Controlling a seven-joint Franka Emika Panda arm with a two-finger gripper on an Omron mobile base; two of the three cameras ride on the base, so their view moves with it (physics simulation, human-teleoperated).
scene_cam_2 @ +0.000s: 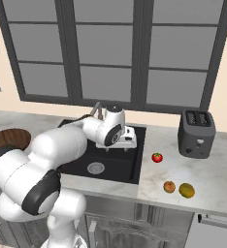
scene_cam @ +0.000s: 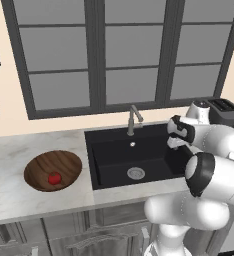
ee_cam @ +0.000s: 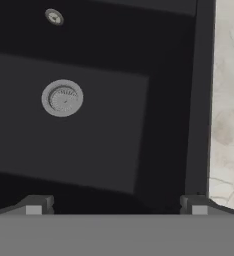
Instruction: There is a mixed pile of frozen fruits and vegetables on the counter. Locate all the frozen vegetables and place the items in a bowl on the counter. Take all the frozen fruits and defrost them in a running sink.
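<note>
Fruits: You see the orange ball [scene_cam_2: 169, 186] and the yellow-green ball [scene_cam_2: 186, 190] close together at the near edge of the table [scene_cam_2: 217, 179], right of the sink. Neither is in the water yet.
Red tomato: The round red piece [scene_cam_2: 157, 157] sits on the table just right of the sink [scene_cam: 114, 160], a little farther back.
Bowl: The brown bowl [scene_cam: 39, 167] sits on the table left of the sink, with one red piece [scene_cam: 54, 178] inside.
Claw: Your claw [ee_cam: 116, 205] hangs over the right side of the sink, pointing down, wide open, holding nothing.
Arm: It bends forward from the base, elbow low.
Risk: The balls can roll off the near edge if you bump them.
Faucet: The tap [scene_cam: 134, 120] stands behind the sink; you see no water running.
</note>
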